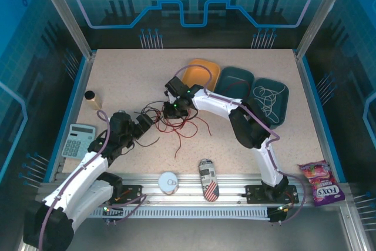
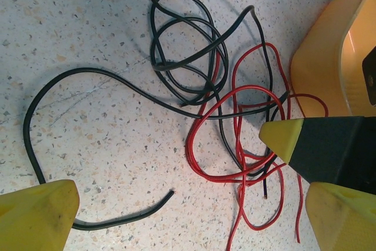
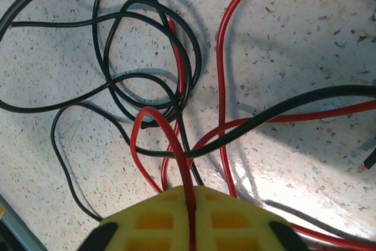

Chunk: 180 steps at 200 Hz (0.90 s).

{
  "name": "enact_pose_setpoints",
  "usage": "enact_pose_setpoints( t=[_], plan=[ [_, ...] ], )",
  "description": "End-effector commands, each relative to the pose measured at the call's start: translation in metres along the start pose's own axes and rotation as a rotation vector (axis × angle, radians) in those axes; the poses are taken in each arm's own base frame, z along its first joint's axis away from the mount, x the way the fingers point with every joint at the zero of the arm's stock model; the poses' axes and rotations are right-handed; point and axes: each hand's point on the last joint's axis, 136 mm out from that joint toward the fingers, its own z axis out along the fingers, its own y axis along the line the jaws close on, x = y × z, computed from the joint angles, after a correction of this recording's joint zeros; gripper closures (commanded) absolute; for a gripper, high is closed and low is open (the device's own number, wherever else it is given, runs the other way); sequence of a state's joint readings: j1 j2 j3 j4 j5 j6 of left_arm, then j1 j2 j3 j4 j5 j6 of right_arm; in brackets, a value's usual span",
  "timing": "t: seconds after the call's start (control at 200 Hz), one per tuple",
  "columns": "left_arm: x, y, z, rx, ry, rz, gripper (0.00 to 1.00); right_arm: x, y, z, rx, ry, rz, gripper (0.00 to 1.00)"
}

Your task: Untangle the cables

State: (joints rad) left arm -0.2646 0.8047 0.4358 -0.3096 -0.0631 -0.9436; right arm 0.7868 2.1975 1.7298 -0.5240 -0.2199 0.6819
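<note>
Right jaws tight on red cable (image 3: 179,157), left jaws wide; bare table (image 1: 126,74) far-left

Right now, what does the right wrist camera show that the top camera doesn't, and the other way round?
Right wrist: the yellow right gripper shut on a loop of thin red cable. Top: a thin white cable lying in a dark green plastic tray, apart from the tangle. Both: red and thin black cables looped together on the speckled beige table.
</note>
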Motion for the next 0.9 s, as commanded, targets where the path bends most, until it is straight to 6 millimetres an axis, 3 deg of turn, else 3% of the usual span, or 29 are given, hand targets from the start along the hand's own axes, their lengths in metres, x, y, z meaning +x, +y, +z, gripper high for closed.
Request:
enact_pose_setpoints(
  t=[0.0, 0.195, 0.42, 0.896],
  plan=[
    [0.002, 0.002, 0.000, 0.003, 0.011, -0.007, 0.01, -0.001, 0.017, -0.004, -0.042, -0.007, -0.028, 0.97],
    [0.002, 0.002, 0.001, 0.003, 0.012, -0.004, 0.01, -0.003, 0.044, -0.034, -0.136, -0.062, -0.088, 0.98],
    [0.004, 0.001, 0.002, 0.011, 0.021, 0.002, 0.01, -0.009, 0.082, -0.095, -0.267, -0.180, -0.170, 0.99],
    [0.010, -0.019, 0.008, 0.094, 0.080, 0.057, 0.01, -0.012, 0.118, -0.194, -0.258, -0.368, -0.353, 0.98]
  ],
)
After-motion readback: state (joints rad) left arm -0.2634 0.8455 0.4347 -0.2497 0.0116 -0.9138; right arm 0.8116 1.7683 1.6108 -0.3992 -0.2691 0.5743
